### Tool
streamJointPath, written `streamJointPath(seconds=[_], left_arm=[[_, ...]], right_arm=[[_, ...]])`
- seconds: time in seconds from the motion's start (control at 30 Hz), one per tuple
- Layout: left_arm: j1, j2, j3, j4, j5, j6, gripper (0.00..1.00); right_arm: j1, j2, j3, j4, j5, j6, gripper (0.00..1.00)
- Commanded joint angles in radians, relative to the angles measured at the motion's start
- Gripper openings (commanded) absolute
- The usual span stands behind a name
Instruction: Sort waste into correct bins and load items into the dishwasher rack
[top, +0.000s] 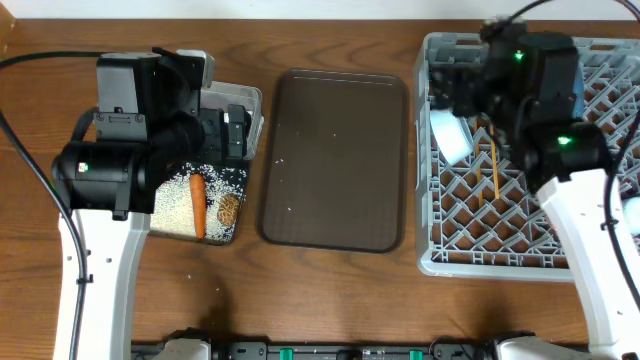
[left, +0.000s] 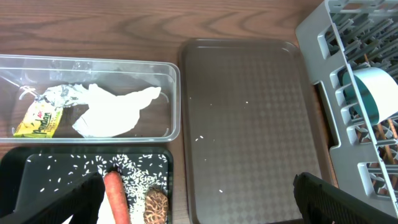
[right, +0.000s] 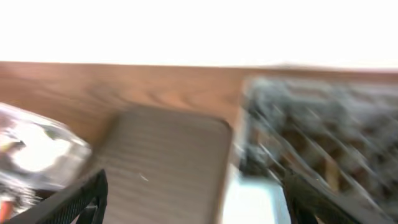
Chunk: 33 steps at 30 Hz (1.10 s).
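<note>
The clear tub (left: 163, 68) holds the crumpled white wrapper (left: 112, 109) and the yellow packet (left: 37, 119). The black tray (left: 37, 175) in front of it holds rice grains (left: 137, 175), the orange carrot (left: 115, 196) and the brown lump (left: 157, 205). The carrot (top: 197, 205) and lump (top: 229, 208) also show in the overhead view. My left gripper (left: 199, 208) is open and empty above the tub's right edge. The grey rack (top: 560, 255) holds chopsticks (top: 495, 170) and a blue-inside cup (left: 373, 93). My right gripper (right: 196, 202) is open and empty over the rack's left side, its view blurred.
The dark brown serving tray (top: 335, 160) lies between the bins and the rack, with a few stray rice grains on it. My left arm hides most of the clear tub (top: 246, 98) from above. A white object (top: 632, 215) sits at the rack's right edge.
</note>
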Motion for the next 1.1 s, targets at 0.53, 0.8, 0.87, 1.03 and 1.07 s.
streamJointPath(seconds=[0.53, 0.8, 0.87, 1.03, 1.07], left_arm=[[0.0, 0.0, 0.012, -0.002, 0.013, -0.008, 0.98], [0.0, 0.0, 0.012, -0.002, 0.013, -0.008, 0.98], [0.0, 0.0, 0.012, -0.002, 0.013, -0.008, 0.98], [0.0, 0.0, 0.012, -0.002, 0.013, -0.008, 0.98], [0.0, 0.0, 0.012, -0.002, 0.013, -0.008, 0.98]], right_arm=[[0.194, 0.084, 0.012, 0.242, 0.074, 0.058, 0.99], [0.196, 0.084, 0.012, 0.249, 0.076, 0.057, 0.99], [0.196, 0.084, 0.013, 0.242, 0.076, 0.045, 0.99], [0.196, 0.059, 0.013, 0.174, 0.077, 0.009, 0.99], [0.196, 0.048, 0.013, 0.154, 0.076, -0.006, 0.99]])
